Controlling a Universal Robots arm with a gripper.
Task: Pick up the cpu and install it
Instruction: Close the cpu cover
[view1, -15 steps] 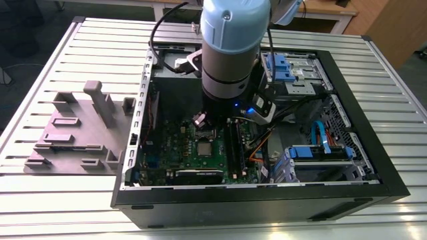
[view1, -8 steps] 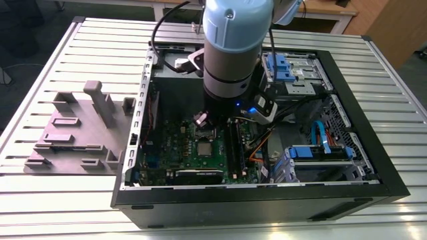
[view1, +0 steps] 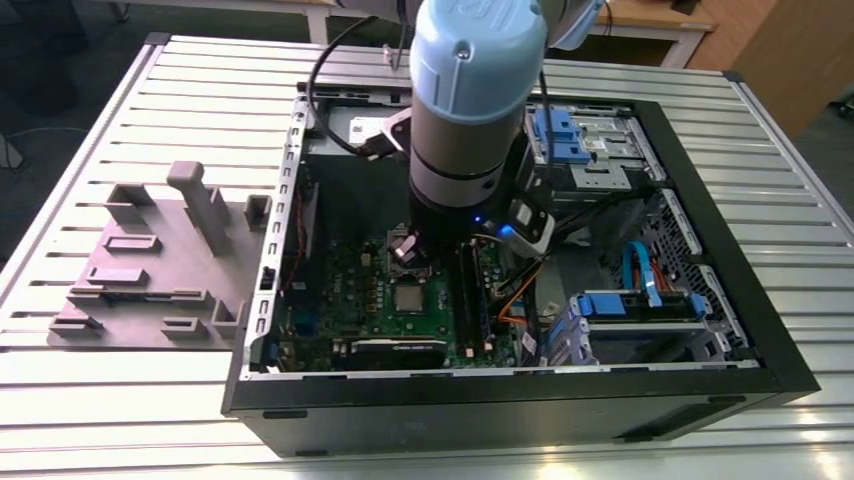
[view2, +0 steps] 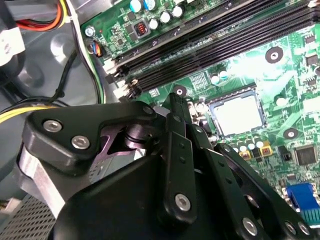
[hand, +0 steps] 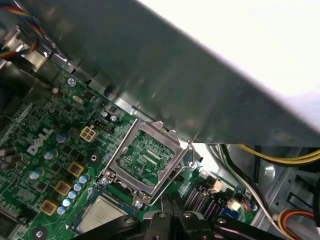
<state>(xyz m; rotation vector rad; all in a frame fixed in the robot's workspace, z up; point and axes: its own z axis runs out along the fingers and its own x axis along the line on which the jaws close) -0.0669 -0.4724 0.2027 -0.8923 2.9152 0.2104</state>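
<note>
The cpu lies flat among the parts of the green motherboard, a small silvery square with a pale rim, inside the open computer case. It also shows in both wrist views, cpu, cpu. Beside it stands the socket's open metal frame with its thin wire lever. My gripper hangs just off the socket's edge, above the board, fingers pressed together with nothing seen between them. In the second wrist view the gripper tips sit close to the cpu. The arm hides the gripper from the exterior view.
The case's metal wall rises close beside the socket. Black memory slots run along the board. Blue drive cages and loose cables crowd the exterior view's right. A grey plastic fixture stands on the slatted table outside the case.
</note>
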